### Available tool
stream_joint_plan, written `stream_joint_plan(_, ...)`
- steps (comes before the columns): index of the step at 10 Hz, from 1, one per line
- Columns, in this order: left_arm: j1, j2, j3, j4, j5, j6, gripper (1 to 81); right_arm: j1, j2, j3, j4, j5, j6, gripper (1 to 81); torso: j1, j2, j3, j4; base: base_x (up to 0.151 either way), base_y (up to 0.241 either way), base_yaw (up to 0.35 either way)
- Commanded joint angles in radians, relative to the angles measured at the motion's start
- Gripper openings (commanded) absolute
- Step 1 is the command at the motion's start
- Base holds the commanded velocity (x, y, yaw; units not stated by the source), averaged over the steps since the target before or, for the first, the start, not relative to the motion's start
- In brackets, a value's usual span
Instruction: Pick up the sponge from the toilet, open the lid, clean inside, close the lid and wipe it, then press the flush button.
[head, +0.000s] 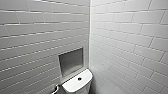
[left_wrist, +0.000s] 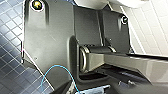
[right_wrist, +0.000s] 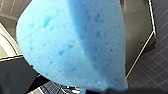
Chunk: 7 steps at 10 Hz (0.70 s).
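The right pincer (right_wrist: 112, 90) pinched the blue sponge (right_wrist: 72, 45), held clear above the dark tiled floor (right_wrist: 155, 72); the left pincer's state could not be told; the toilet (head: 77, 85) stood in the corner of the white tiled walls (head: 125, 37), with the flush button (head: 79, 78) at the centre of its tank top, just below a wall niche (head: 71, 61).

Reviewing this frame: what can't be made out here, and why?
The toilet: the head view's bottom edge cuts it off below its tank top, so the lid's state can't be told.
A shiny fitting beside the toilet: blurred and cut off by the same edge; unidentifiable.
The sponge: right wrist view, so close that it hides whatever is behind it and what supports it.
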Motion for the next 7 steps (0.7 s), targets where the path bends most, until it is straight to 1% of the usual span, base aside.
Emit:
stream_joint_plan(1, -0.043, -0.011, 0.015, -0.009, 0.055, 0.001, 81.1, 0.035, -0.017, 0.01, 0.015, -0.056, -0.003, 1.0, 0.0, 0.0, 0.0, 0.0, 0.089, 0.0, 0.0)
stream_joint_plan(2, -0.043, -0.011, 0.015, -0.009, 0.055, 0.001, 81.1, 0.035, -0.016, 0.01, 0.012, -0.058, -0.001, 1.0, 0.0, 0.0, 0.0, 0.0, 0.078, 0.0, 0.0)
stream_joint_plan(7, -0.043, -0.017, 0.021, -0.009, 0.055, 0.001, 81.1, 0.035, -0.025, 0.03, 0.013, -0.058, -0.005, 1.0, 0.001, 0.0, 0.0, 0.0, 0.0, 0.0, 0.0)
